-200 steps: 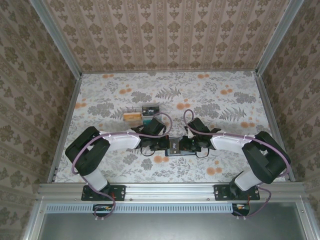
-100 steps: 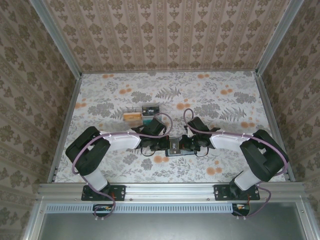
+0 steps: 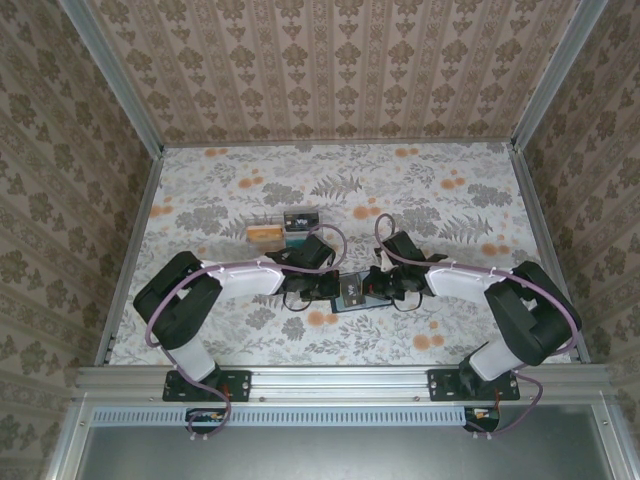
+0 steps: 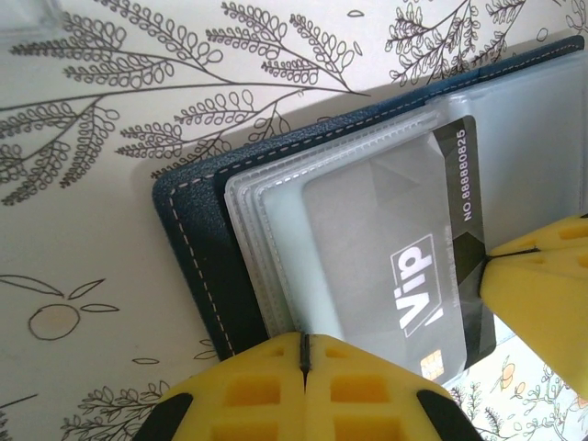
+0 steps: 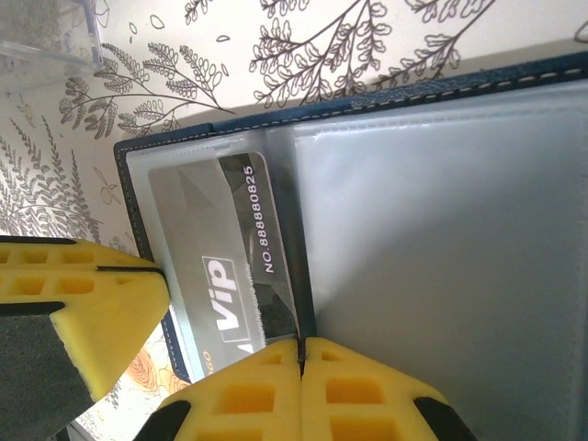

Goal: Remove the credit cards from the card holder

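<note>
Top: card holder (image 3: 350, 294) lies open near the table's (image 3: 450, 200) front centre, both wrists meeting over it, clear box (image 3: 283, 228) behind. Left wrist: left gripper (image 4: 303, 344) is clamped on the edge of the sleeve stack, pinning the holder; the Vip card (image 4: 386, 248) has its dark end out of the sleeve. Right wrist: right gripper (image 5: 300, 349) is pinched tight on that bare dark end. Card looks light, stiff and slick, and the sleeve will probably drag. Bare end is the right place to hold, but the bite is thin, so it could slip unless pulled straight along the pocket.
</note>
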Robot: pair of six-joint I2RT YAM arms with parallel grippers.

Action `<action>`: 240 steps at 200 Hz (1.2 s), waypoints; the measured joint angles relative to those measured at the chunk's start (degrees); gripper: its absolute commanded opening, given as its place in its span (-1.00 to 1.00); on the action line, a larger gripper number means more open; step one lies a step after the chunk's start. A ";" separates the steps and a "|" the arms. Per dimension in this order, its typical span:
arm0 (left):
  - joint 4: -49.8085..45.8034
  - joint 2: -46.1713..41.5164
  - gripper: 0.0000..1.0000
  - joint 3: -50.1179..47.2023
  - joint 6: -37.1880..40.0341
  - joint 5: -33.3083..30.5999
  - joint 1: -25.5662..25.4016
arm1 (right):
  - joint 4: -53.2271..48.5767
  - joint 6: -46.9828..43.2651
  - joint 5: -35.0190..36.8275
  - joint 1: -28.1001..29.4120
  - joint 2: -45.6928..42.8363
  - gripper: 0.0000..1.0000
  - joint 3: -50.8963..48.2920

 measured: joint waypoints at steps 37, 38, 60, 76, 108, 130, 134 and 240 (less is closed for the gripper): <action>-0.57 0.02 -1.00 0.20 0.02 -0.15 0.00 | 0.13 -0.20 -0.79 -0.90 -0.81 -0.84 -0.98; -0.61 0.02 -1.00 0.20 0.02 -0.15 0.00 | 0.17 -0.17 -0.83 -0.90 -0.81 -0.83 -1.03; -0.92 0.04 -1.00 0.26 0.04 -0.31 0.00 | 1.49 -0.22 -2.51 -0.98 -0.79 -0.58 -1.49; -1.01 0.09 -1.00 0.28 0.22 -0.31 0.00 | 2.84 -0.20 -4.07 -0.98 -0.42 -0.52 -1.55; -1.49 0.33 -1.00 0.70 0.28 -0.28 0.00 | 5.86 -0.20 -6.51 -0.98 2.36 -0.64 -1.55; -1.81 0.37 -1.00 0.90 0.28 -0.33 0.00 | 6.60 0.04 -7.34 -1.09 3.17 -0.84 -1.55; -1.88 0.37 -1.00 0.92 0.31 -0.35 0.00 | 6.67 -0.02 -7.48 -1.16 3.15 -0.89 -1.55; -2.19 0.37 -1.00 1.01 0.90 -0.72 0.00 | 5.22 -1.95 -8.46 -5.95 -2.32 -1.00 -4.37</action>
